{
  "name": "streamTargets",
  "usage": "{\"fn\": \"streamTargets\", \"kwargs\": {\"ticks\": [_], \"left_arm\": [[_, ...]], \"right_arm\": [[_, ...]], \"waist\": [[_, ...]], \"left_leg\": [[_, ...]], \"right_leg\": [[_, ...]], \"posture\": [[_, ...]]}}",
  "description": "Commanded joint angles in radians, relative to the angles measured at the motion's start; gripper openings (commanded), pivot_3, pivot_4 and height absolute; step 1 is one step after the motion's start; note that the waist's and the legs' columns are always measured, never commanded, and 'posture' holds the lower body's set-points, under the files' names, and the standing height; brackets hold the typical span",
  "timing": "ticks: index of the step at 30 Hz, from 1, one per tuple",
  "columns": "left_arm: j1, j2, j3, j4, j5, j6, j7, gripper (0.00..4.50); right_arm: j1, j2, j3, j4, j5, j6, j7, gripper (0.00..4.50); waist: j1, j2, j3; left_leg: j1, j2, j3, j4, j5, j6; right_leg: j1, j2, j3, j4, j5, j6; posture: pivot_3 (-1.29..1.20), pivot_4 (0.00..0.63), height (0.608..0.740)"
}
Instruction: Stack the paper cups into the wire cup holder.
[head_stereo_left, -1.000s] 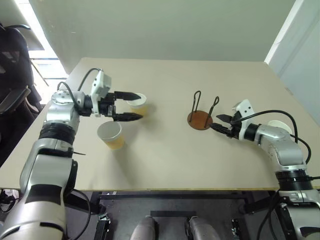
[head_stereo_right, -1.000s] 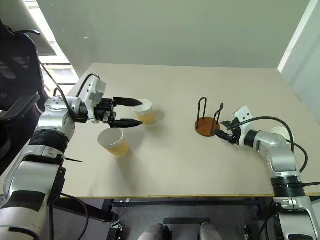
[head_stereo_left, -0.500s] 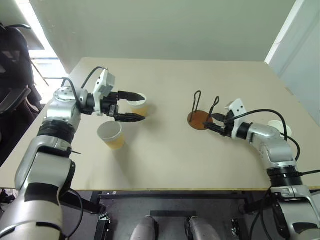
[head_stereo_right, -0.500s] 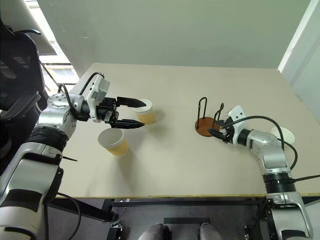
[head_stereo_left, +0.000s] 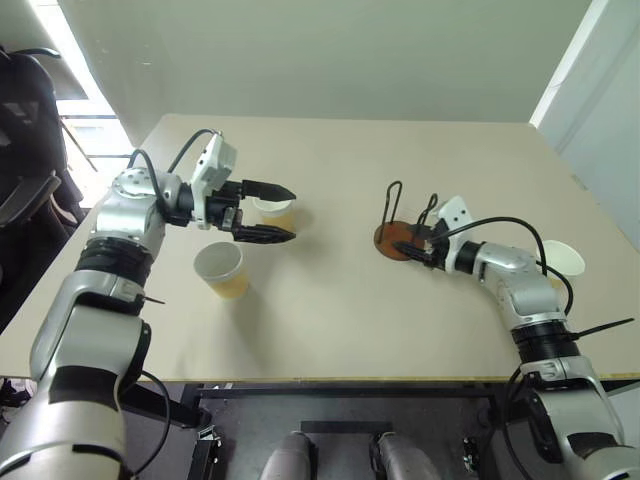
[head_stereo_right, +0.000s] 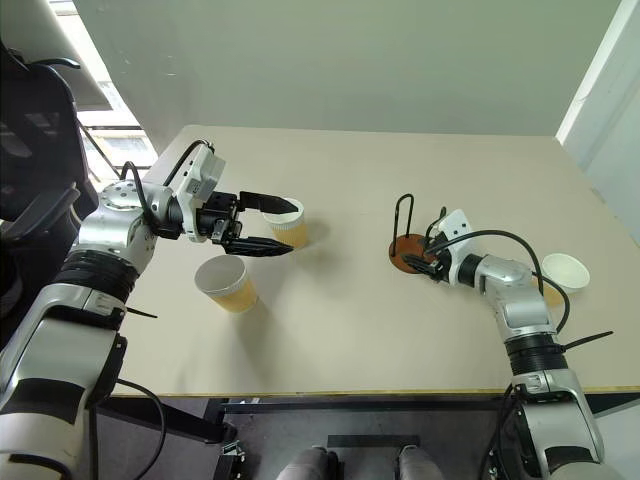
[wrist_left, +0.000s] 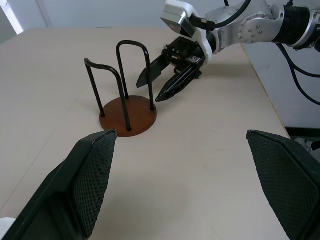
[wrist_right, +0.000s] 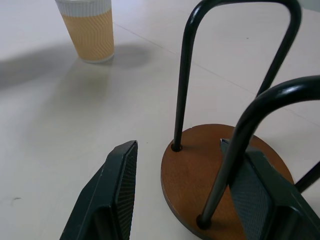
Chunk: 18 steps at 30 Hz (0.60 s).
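left gripper (head_stereo_left: 281, 211) is spread wide and holds nothing; its two black fingers straddle the air just in front of the far paper cup (head_stereo_left: 274, 211), which stands upright on the table (head_stereo_left: 330, 320). right gripper (head_stereo_left: 414, 249) is partly spread, holds nothing, and sits at the edge of the wire cup holder (head_stereo_left: 400, 236), with one finger over the brown disc base and the other just outside it (in the right wrist view one wire loop rises between the two fingers).

location of task items:
- near paper cup (head_stereo_left: 221, 270): upright, close to the robot's left side, apart from the far one.
- third paper cup (head_stereo_left: 559, 259): upright near the right table edge, beyond the right arm.
- holder: upright near the table centre, no cup in it.

handling judgement: the cups appear light, thin-walled and easily crushed, so a firm squeeze would likely dent the wall. grip across the body below the white rim, where the rolled edge lends stiffness, with modest pressure. the taper may slip. the holder looks light enough to slide if nudged; bracing its base seems the sensible role for the right gripper.
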Motion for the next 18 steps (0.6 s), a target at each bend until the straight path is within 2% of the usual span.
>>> {"fn": "streamTargets", "kwargs": {"ticks": [1, 4, 7, 13, 18], "left_arm": [[-0.021, 0.009, 0.036, -0.034, -0.009, 0.014, -0.040, 4.46], [-0.024, 0.006, 0.042, -0.036, -0.004, 0.020, -0.040, 4.46], [-0.025, 0.003, 0.048, -0.034, 0.000, 0.025, -0.040, 4.50], [-0.027, 0.002, 0.050, -0.019, 0.004, 0.022, -0.040, 4.50], [-0.024, 0.003, 0.049, -0.006, 0.006, 0.011, -0.040, 4.50]], "right_arm": [[-0.031, 0.001, -0.012, 0.003, -0.005, -0.028, -0.011, 2.66], [-0.036, 0.005, -0.017, 0.017, -0.003, -0.022, -0.012, 2.66], [-0.039, 0.010, -0.019, 0.027, 0.000, -0.010, -0.015, 2.12], [-0.039, 0.007, -0.011, 0.028, 0.000, 0.009, -0.002, 0.04], [-0.044, -0.009, 0.001, 0.034, 0.001, 0.019, 0.043, 0.04]], "waist": [[0.000, 0.000, 0.000], [0.000, 0.000, 0.000], [0.000, 0.000, 0.000], [0.000, 0.000, 0.000], [0.000, 0.000, 0.000]], "left_leg": [[0.000, 0.000, 0.000, 0.000, 0.000, 0.000], [0.000, 0.000, 0.000, 0.000, 0.000, 0.000], [-0.001, 0.000, 0.000, 0.000, 0.000, 0.000], [-0.001, 0.000, 0.000, 0.000, 0.000, 0.000], [-0.001, 0.000, 0.000, 0.000, 0.000, 0.000]], "right_leg": [[0.000, 0.000, 0.000, 0.000, 0.000, 0.000], [0.000, 0.000, 0.000, 0.000, 0.000, 0.000], [-0.001, 0.000, 0.000, 0.000, 0.000, 0.000], [-0.001, 0.000, 0.000, 0.000, 0.000, 0.000], [-0.001, 0.000, 0.000, 0.000, 0.000, -0.001]], "posture": [[0.00, 0.150, 0.740], [0.00, 0.150, 0.740], [0.00, 0.150, 0.740], [0.00, 0.150, 0.740], [0.00, 0.150, 0.740]]}}
